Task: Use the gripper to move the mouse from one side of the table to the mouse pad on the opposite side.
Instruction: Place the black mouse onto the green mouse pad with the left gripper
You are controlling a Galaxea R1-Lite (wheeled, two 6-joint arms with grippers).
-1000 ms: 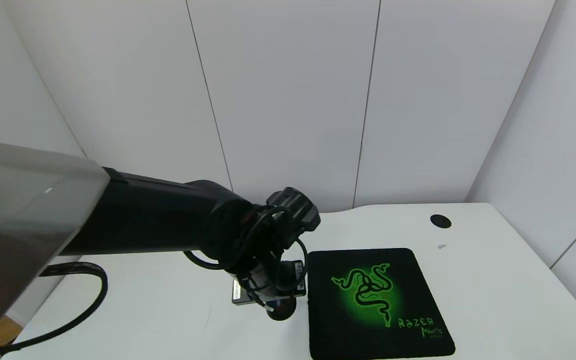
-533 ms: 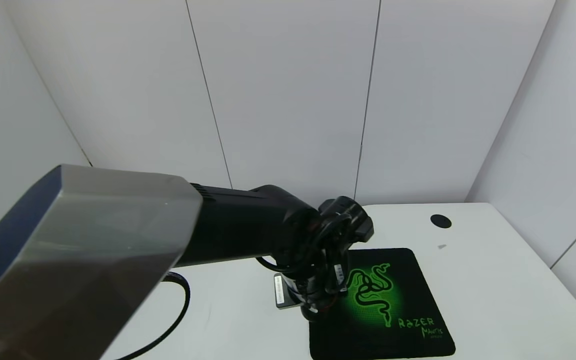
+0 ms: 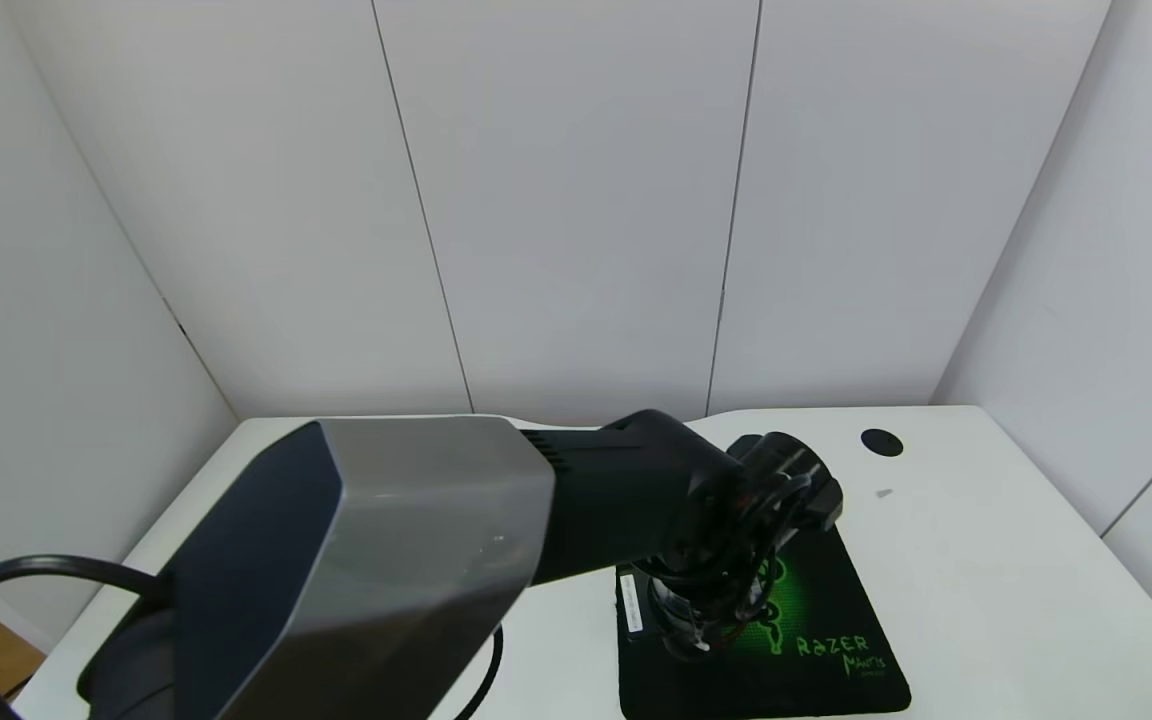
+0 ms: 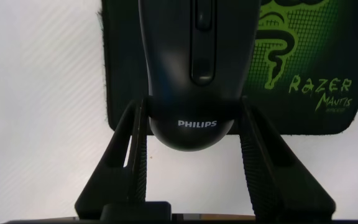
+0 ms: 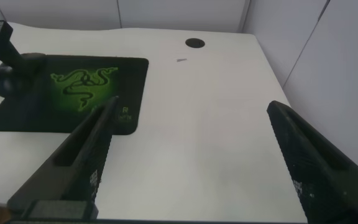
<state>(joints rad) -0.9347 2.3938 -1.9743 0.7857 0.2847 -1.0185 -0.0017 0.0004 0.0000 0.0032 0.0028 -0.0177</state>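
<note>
Holding: left gripper [image 4: 194, 134] clamps the mouse [image 4: 194, 62] between its two black fingers [image 4: 128, 134], one on each flank near the "PHILIPS" end.
Landmark: mouse pad [image 3: 836, 600], black square with green snake emblem and "RAZER" lettering, lying on the table [image 3: 986, 560].
Mouse place: above the pad's near-left part; its front half lies over the black mat, its rounded back end overhangs the pad's edge above bare white table. Whether it touches the mat I cannot tell.
Left arm: the grey casing and black wrist reach across from the left of the pad, ending over the pad's left half in the head view [image 3: 696, 620].
Blocking: that wrist and its looping cables cover most of the snake emblem and the pad's far edge from the head view; the mouse itself cannot be seen there.
Right gripper: [image 5: 197, 155] off to the right of the pad, over bare table, fingers spread wide with nothing between them.
Cable hole: [image 3: 881, 441] round and black, beyond the pad's far-right corner, well apart from it.
Small mark: [image 3: 884, 493] a grey fleck between the hole and the pad.
Surround: plain white wall panels behind the table.
</note>
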